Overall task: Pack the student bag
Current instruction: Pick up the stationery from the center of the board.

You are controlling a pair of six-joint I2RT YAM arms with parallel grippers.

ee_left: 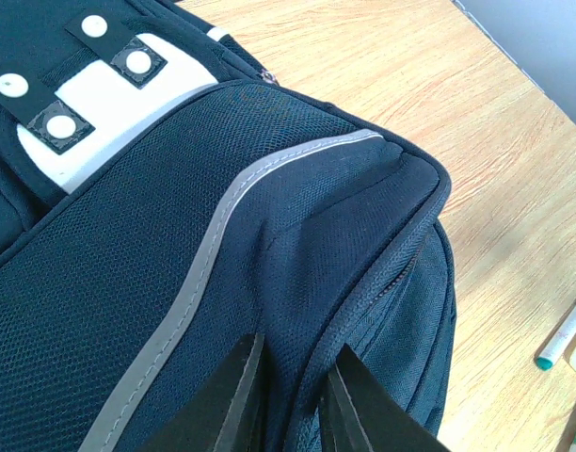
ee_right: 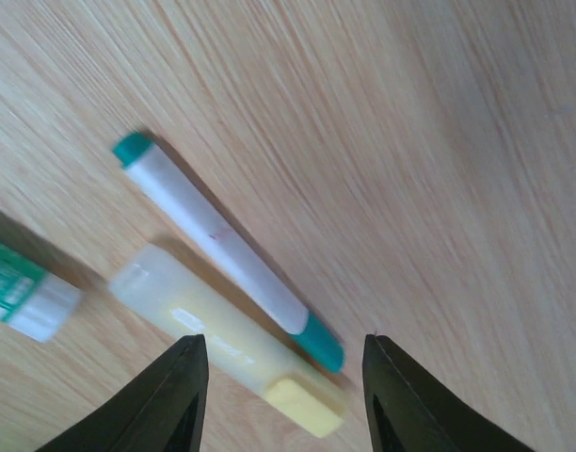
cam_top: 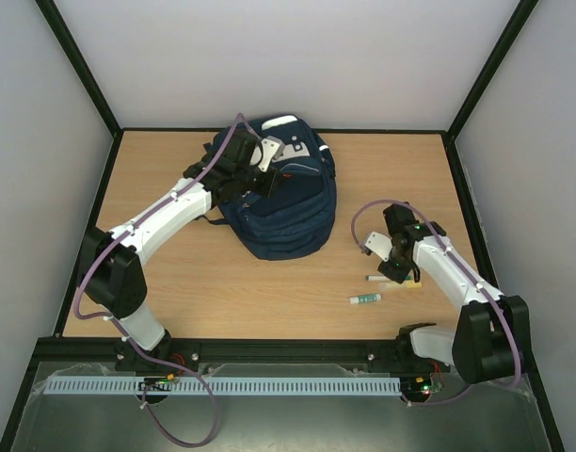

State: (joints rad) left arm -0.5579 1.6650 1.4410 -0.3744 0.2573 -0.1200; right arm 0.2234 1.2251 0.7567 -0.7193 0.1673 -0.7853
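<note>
The student bag, navy blue with a grey stripe and white patches, lies at the back centre of the table. My left gripper rests on its top. In the left wrist view it is shut on a fold of the bag's fabric beside a zipper seam. My right gripper hangs low over the table to the bag's right. It is open, straddling a yellow highlighter and the teal end of a white pen, which lie side by side.
A glue stick with a green label lies on the wood just in front of the pen, and its white cap shows in the right wrist view. Black frame rails and pale walls border the wooden table.
</note>
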